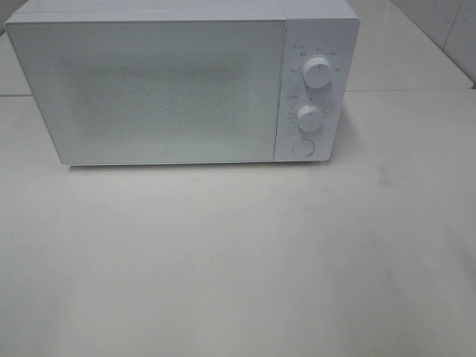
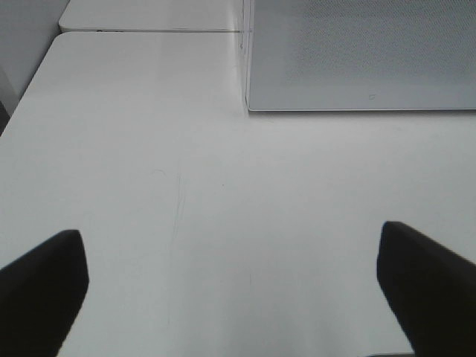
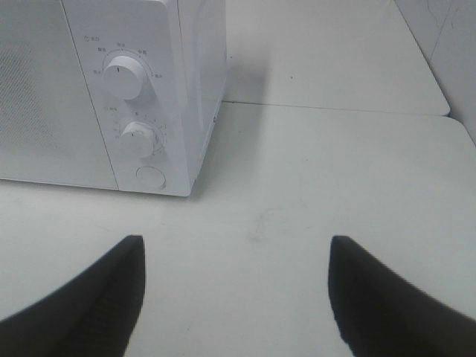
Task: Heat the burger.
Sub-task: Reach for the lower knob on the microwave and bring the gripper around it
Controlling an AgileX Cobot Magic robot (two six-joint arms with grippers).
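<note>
The burger is out of view in every frame. A white microwave (image 1: 182, 82) stands at the back of the white table (image 1: 238, 253) with its door shut; it also shows in the left wrist view (image 2: 361, 56) and the right wrist view (image 3: 111, 89). It has two dials (image 1: 317, 74) (image 1: 309, 117) and a round button (image 1: 302, 147) on its right panel. My left gripper (image 2: 230, 290) is open and empty over bare table left of the microwave. My right gripper (image 3: 234, 294) is open and empty over bare table right of the microwave. Neither gripper shows in the exterior high view.
A second white table surface (image 1: 416, 52) adjoins behind and to the right, with a seam along the join. A tiled wall (image 3: 454, 44) rises at the far right. The table's left edge (image 2: 30, 89) shows in the left wrist view.
</note>
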